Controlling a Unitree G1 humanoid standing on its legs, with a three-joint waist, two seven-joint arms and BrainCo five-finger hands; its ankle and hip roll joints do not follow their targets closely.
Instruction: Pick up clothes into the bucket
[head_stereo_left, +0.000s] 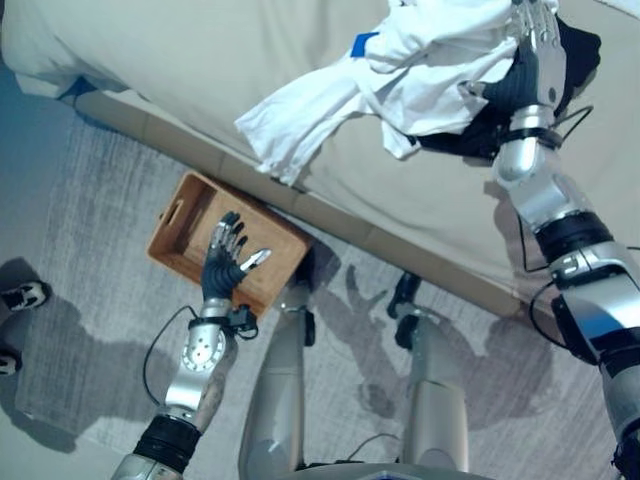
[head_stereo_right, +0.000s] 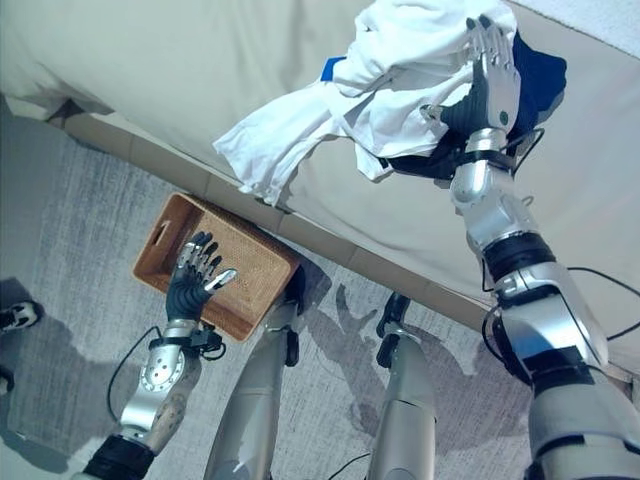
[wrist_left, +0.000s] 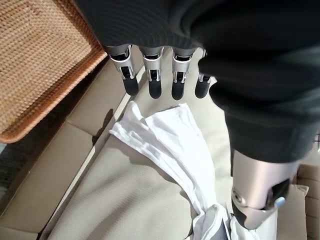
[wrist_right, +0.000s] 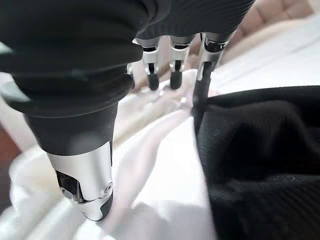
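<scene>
Two garments, a white shirt (head_stereo_left: 380, 75) and a dark garment (head_stereo_right: 530, 80), lie on the bed (head_stereo_left: 200, 60); none in the basket (head_stereo_left: 185, 235). The right hand (head_stereo_right: 490, 75) hovers flat above them, fingers straight, ungrasped; left hand (head_stereo_left: 228, 262) hovers spread above the basket.

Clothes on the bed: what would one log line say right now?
right hand open above white garment | dark garment beside | left hand open over basket

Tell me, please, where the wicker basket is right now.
In the left eye view the wicker basket sits on the grey carpet, lower left, beside the bed's base, under the open left hand.
</scene>
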